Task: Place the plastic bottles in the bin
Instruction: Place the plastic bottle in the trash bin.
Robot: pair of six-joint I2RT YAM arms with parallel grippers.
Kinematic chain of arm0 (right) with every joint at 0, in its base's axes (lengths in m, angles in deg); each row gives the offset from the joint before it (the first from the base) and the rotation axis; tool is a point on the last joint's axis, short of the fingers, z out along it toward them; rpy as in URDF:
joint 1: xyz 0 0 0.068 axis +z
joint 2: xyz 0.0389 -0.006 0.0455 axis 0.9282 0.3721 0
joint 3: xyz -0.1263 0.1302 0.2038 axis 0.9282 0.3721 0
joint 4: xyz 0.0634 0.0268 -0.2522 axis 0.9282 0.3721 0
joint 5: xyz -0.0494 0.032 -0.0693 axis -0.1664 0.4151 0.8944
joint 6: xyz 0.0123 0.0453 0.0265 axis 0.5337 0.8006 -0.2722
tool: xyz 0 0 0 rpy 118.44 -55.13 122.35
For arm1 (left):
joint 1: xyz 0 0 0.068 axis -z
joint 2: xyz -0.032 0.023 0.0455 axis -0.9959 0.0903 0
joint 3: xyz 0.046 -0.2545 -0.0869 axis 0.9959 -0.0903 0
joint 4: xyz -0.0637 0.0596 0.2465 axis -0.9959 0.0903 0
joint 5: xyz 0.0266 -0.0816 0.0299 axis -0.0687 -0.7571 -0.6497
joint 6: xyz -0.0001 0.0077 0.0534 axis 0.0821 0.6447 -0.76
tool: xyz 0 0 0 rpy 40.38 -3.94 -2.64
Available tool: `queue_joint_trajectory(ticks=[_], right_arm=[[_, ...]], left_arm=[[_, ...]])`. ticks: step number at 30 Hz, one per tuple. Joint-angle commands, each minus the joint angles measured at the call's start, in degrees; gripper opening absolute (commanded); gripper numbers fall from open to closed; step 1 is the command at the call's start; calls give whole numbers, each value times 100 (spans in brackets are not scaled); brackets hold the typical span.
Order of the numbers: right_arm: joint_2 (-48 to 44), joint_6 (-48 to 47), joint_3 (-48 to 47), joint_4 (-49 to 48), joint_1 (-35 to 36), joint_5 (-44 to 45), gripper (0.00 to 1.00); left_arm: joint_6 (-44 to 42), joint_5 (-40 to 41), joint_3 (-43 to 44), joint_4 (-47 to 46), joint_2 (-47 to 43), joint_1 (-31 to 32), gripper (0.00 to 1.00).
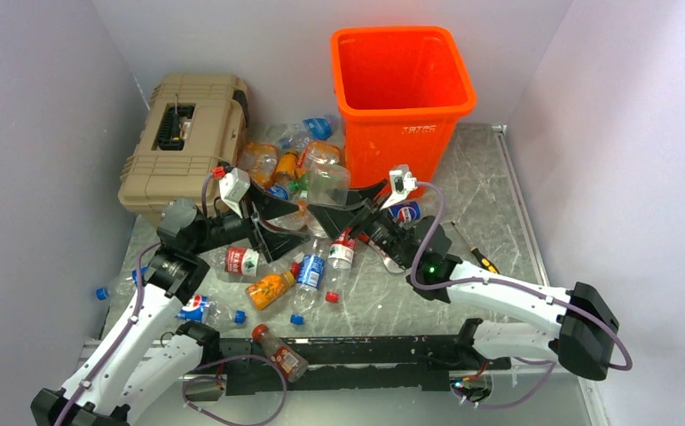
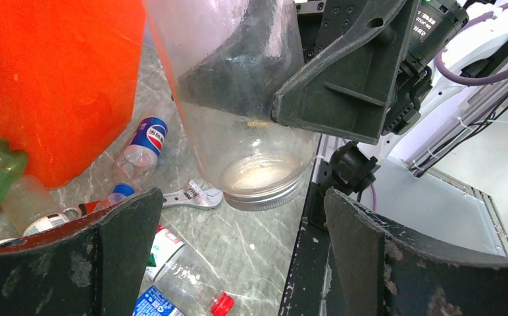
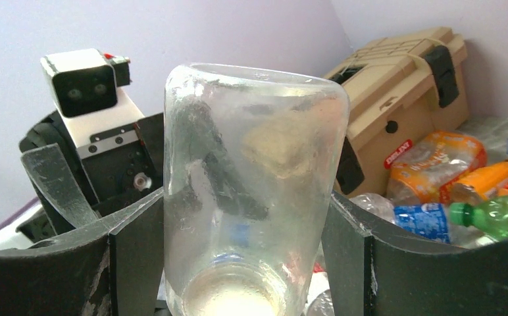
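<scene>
My right gripper is shut on a wide clear bottle with a silvery cap; both pads press its sides. From above, this bottle hangs in the right gripper just in front of the orange bin. The left gripper stands open close beside it. In the left wrist view the held bottle hangs above and beyond the open left gripper, with nothing between its fingers. Several plastic bottles lie piled left of the bin, others scattered on the table.
A tan toolbox stands at the back left. A wrench lies on the table under the held bottle, near a Pepsi bottle. A screwdriver lies just behind the right arm's forearm. Walls close in on both sides.
</scene>
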Motion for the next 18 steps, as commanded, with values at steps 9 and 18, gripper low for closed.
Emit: queue_joint_trajectory(ticks=[9,18], right_arm=[[499,532,-328,-1232,108,-284,45],[798,455,-432,-1524,247,-175,46]], left_arm=[[4,-83,90,-76,213,22,99],[-8,-176,166,10,336,22,88]])
